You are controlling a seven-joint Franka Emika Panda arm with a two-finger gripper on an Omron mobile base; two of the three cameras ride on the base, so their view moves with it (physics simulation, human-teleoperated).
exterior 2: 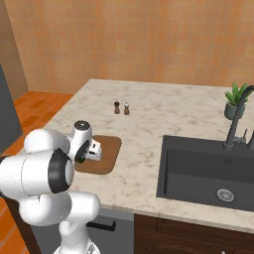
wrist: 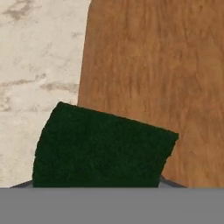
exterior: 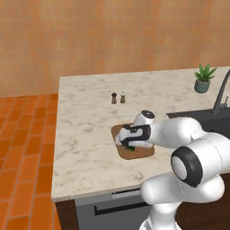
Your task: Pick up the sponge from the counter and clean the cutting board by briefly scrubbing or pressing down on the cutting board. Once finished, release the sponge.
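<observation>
Risk: if pushed sideways now, may slide off the flat brown wooden cutting board (wrist: 157,78) onto the beige marbled stone counter (wrist: 39,65).
Gripper (exterior: 129,144): jaw state cannot tell.
Small dark green sponge (wrist: 103,148): lower centre, over board's left edge.

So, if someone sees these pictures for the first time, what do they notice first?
Probably the big white arm, bent low over the brown cutting board near the front edge of the pale marbled counter. In the hand view a dark green sponge sits close up, overlapping the board's edge. To the right lies a dark sink.
</observation>
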